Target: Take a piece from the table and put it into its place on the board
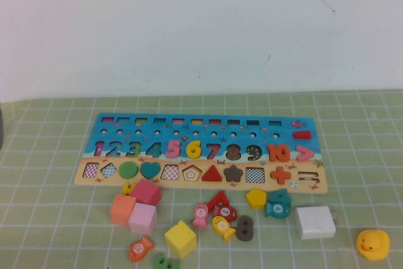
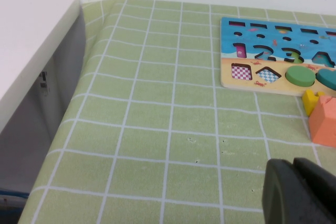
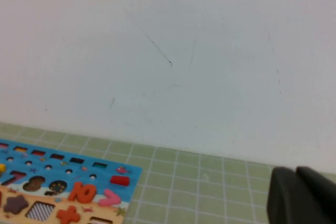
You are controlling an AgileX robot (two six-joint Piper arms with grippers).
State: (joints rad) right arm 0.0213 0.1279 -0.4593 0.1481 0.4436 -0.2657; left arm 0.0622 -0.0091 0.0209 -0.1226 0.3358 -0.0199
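Observation:
The board lies flat across the middle of the table, blue above and tan below. The yellow numeral 6 sits in the row of numerals on the board, between the pink 5 and the 7 place. Neither gripper shows in the high view. My left gripper is shut and empty, low over the cloth, off the board's left end. My right gripper is shut and empty, raised off the board's right end, facing the wall.
Loose pieces lie in front of the board: orange, pink and yellow cubes, a yellow pentagon, fish pieces, a brown 8. A white block and a yellow duck sit at front right.

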